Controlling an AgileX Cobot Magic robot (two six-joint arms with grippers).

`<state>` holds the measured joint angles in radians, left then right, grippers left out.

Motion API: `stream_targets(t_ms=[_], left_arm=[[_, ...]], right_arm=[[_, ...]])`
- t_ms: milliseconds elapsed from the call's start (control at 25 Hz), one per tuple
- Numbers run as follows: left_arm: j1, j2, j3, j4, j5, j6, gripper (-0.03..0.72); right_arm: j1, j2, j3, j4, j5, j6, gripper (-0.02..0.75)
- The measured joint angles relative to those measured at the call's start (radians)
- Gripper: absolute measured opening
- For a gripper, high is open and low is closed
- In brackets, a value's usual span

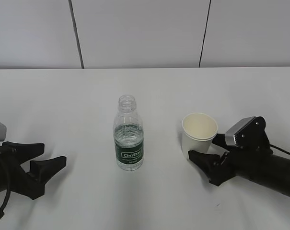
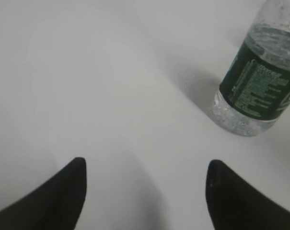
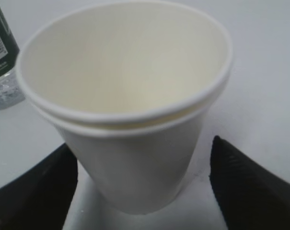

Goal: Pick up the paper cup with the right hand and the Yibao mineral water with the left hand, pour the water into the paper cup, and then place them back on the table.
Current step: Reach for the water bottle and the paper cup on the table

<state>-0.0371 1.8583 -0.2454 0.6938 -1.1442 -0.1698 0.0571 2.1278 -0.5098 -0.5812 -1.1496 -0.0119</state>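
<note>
The right hand point(image 1: 202, 155) brackets the paper cup point(image 1: 199, 134), fingers apart: close gently on the lower wall to avoid crushing. The left hand point(image 1: 51, 165), fingers spread, stands well apart from the Yibao mineral water point(image 1: 129, 134); grip it at the label.

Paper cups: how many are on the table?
2, it seems: the cup between the right fingers shows two rolled rims, one cup nested in another, right of the bottle. More could hide inside.

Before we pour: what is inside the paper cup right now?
The paper cup looks empty: bare cream inner wall, no liquid visible. Its very bottom is washed out in the right wrist view. A second rim line just below the first suggests two nested cups.
</note>
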Motion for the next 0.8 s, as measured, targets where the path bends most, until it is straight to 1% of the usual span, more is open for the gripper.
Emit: stream_targets(t_ms=[280,560,680,800], left_arm=[[0.000,0.002,0.000,-0.001,0.000,0.000,0.480],[0.000,0.002,0.000,-0.001,0.000,0.000,0.480],[0.000,0.002,0.000,-0.001,0.000,0.000,0.480],[0.000,0.002,0.000,0.000,0.000,0.000,0.480]], right_arm=[[0.000,0.053,-0.059,-0.056,0.000,0.002,0.670],[0.000,0.059,-0.099,-0.079,0.000,0.002,0.664],[0.000,0.060,-0.099,-0.093,0.000,0.002,0.645],[0.000,0.060,-0.099,-0.106,0.000,0.002,0.603]])
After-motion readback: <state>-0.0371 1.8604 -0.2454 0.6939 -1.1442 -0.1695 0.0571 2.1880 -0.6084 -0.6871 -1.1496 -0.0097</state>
